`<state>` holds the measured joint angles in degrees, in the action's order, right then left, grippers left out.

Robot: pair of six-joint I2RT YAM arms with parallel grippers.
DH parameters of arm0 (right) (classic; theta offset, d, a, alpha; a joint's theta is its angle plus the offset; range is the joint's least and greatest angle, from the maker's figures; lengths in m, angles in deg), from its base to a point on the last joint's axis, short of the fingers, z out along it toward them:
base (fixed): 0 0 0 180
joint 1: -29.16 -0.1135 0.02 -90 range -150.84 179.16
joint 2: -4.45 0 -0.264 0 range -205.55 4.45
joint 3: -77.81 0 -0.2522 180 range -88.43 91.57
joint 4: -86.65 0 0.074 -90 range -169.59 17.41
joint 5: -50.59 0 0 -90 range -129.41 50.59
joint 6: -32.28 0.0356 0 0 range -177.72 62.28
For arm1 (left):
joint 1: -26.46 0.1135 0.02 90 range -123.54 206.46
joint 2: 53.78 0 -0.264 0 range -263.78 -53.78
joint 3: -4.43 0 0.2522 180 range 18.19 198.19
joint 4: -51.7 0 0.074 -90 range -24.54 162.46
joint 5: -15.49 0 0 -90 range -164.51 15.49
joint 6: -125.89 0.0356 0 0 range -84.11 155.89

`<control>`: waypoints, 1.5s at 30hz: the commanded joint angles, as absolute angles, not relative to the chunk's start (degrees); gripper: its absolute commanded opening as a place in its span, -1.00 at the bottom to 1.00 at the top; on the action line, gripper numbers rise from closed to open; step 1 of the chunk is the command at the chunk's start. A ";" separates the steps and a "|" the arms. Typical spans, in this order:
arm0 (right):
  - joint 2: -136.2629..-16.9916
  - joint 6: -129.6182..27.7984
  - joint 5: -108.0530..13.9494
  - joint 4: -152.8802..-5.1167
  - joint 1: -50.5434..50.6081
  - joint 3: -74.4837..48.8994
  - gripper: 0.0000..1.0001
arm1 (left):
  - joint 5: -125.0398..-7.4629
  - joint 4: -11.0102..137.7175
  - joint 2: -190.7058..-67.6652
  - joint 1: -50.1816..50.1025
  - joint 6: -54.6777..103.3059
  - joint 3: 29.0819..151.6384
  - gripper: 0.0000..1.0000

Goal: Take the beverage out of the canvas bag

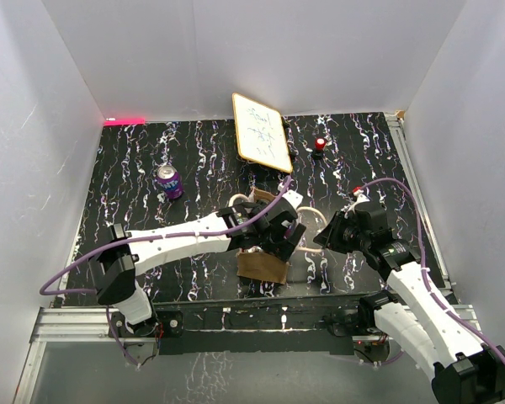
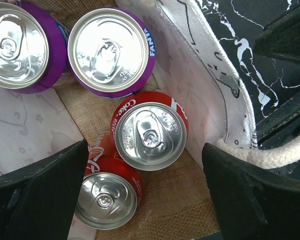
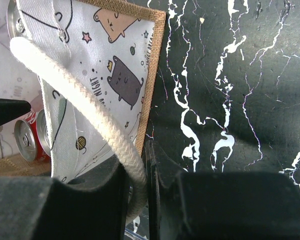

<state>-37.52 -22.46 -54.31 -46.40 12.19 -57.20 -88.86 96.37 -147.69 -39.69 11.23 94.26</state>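
R gripper [image 3: 138, 197] was clamped on the cream rope handle [image 3: 80, 105], pulling the canvas bag [image 2: 202, 85] mouth open. L gripper [image 2: 145, 167] hung over it, jaws wide apart, straddling the upright Coke can [image 2: 151, 132] inside. Best approach, imo: drop straight down, close on the can body below the rim and lift vertically. Avoid the 2nd Coke can [image 2: 106, 200] nearer and the Fanta cans [image 2: 110, 50] beyond.

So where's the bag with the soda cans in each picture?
Top external: the canvas bag sits near the front middle, partly under the left arm.
Left wrist: you look down inside it, burlap floor under the cans.
Right wrist: its cartoon-cat side fills the upper left.
Shared landmark: the white rope handle, in both wrist views.
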 commanded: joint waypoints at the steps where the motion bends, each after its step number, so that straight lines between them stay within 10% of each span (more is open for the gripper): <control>1: -36.85 -22.74 -53.93 -47.58 12.21 -56.36 -0.59 | -86.90 96.18 -146.16 -39.90 11.39 94.63 0.90; 20: -37.69 -22.92 -53.91 -47.95 12.21 -56.35 -0.59 | -90.82 97.00 -155.79 -39.99 11.64 92.90 0.72; 33: -37.65 -22.92 -53.82 -48.04 12.26 -56.43 -0.59 | -90.89 99.51 -151.44 -39.98 12.59 97.34 -0.26; 45: -37.65 -22.83 -53.82 -48.19 12.23 -56.52 -0.59 | -93.74 103.34 -143.67 -39.99 14.76 104.92 -0.62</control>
